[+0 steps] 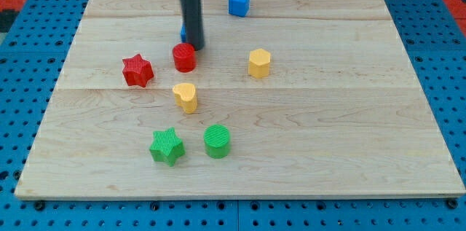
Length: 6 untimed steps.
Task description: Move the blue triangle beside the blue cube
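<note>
The blue cube [239,3] sits near the view's top, a little right of centre. The blue triangle [183,34] is almost wholly hidden behind my rod; only a thin blue sliver shows at the rod's left edge. My tip [194,47] rests on the board right in front of that sliver, just above the red cylinder [184,57]. The triangle lies down and to the left of the cube, well apart from it.
A red star [137,70] lies left of the red cylinder. A yellow hexagon block [259,63] is at centre right, a yellow rounded block [186,97] at centre. A green star [167,146] and green cylinder [217,141] sit near the bottom. The wooden board [349,114] lies on blue pegboard.
</note>
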{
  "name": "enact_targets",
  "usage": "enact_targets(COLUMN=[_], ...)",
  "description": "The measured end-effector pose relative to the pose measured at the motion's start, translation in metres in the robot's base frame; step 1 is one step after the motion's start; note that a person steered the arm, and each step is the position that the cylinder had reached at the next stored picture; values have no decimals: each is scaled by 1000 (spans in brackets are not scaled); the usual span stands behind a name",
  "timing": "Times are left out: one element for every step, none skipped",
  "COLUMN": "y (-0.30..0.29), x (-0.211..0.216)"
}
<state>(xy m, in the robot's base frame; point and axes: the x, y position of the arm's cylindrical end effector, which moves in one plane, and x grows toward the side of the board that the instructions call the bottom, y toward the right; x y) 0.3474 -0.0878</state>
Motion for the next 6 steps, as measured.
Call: enact_targets(y=[-32, -11, 1, 22, 38, 38], x=[-2, -29, -61, -73, -75, -76])
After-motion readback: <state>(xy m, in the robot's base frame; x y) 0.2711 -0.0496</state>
